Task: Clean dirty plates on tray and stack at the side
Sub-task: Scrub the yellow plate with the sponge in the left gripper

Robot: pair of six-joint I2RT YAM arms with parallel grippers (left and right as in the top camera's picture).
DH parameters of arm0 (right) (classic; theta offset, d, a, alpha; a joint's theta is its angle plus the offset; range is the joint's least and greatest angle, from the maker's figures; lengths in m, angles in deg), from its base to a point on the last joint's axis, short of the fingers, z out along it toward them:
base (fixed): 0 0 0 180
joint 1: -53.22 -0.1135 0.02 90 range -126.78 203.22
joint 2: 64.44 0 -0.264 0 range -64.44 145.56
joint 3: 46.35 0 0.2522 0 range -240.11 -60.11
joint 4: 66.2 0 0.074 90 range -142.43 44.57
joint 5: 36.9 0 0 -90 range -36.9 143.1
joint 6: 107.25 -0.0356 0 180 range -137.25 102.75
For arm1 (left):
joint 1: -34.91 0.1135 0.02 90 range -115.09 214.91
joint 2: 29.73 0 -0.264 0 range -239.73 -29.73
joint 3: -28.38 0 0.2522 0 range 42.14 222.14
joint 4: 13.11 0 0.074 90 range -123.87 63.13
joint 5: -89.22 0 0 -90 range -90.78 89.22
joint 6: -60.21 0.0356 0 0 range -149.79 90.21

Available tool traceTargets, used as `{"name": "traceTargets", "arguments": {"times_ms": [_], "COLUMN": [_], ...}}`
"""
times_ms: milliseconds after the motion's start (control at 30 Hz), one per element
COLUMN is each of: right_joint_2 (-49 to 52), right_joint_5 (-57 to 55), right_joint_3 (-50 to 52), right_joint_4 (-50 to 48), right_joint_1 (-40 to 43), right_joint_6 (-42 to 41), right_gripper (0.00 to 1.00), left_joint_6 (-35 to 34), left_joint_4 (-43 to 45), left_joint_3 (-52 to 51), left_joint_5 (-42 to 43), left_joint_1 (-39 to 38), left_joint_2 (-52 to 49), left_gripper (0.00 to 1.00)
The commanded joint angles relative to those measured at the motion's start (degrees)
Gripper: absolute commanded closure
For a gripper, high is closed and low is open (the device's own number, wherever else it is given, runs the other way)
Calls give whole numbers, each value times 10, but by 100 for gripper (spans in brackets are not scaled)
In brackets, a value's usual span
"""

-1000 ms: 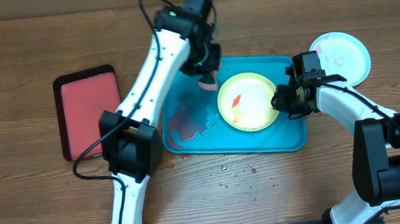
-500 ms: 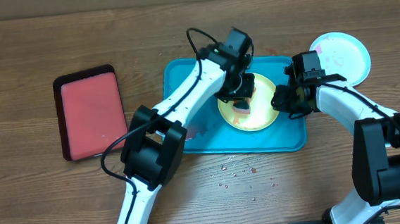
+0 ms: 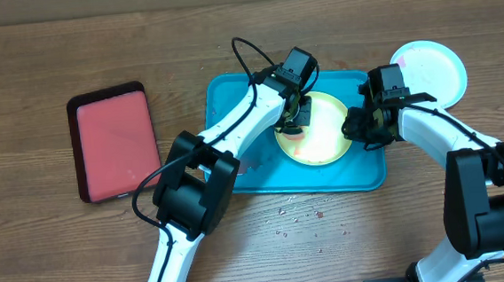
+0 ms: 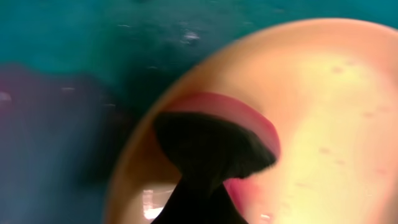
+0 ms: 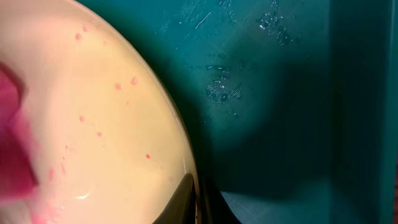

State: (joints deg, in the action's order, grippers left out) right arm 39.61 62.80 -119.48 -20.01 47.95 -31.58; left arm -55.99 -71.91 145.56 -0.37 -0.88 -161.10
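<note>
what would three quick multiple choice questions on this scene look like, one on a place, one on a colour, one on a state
1. Where does the yellow-green plate lie?
A on the turquoise tray
B in a sink
C on a shelf

2. What colour is the rim of the plate outside the tray?
A black
B light blue
C orange

3. What is the yellow-green plate's surface like?
A spotless
B cracked
C flecked with red

Answers:
1 A, the tray's floor shows all round it.
2 B, the overhead view shows a pale blue edge.
3 C, the right wrist view shows red specks.
</note>
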Motion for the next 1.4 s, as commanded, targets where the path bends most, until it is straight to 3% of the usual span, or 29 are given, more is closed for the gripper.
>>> {"name": "traceTargets", "arguments": {"times_ms": [0,167,333,400,733,1033,1100,1233,1367], "right_joint_2": [14,14,14,14,14,14,14,14,14], "right_joint_5": [-21,-21,-21,-21,-24,-45,-45,-45,-44], "right_joint_3": [1,1,1,1,1,1,1,-1,-29], "right_joint_4": [9,9,9,9,22,28,28,28,60], "right_joint_1": [-1,-1,-1,-1,-1,-1,-1,-1,-2], "right_joint_6": [9,9,9,9,9,9,9,9,18], "right_gripper": [96,96,96,96,96,96,96,96,96], "left_joint_6": [9,9,7,-18,-42,-41,-48,-50,-54], "left_joint_4": [-14,-12,29,43,27,-88,-111,-132,-147], "left_joint_3": [-5,9,17,17,17,53,71,112,152], "left_joint_5": [-159,-97,123,171,96,-257,-303,-288,-185], "left_joint_1": [0,0,-3,-7,-25,-24,-22,-10,10], "left_joint_2": [-4,3,2,-5,-62,-50,-42,-27,-5], "left_gripper": [96,96,96,96,96,96,96,96,96]}}
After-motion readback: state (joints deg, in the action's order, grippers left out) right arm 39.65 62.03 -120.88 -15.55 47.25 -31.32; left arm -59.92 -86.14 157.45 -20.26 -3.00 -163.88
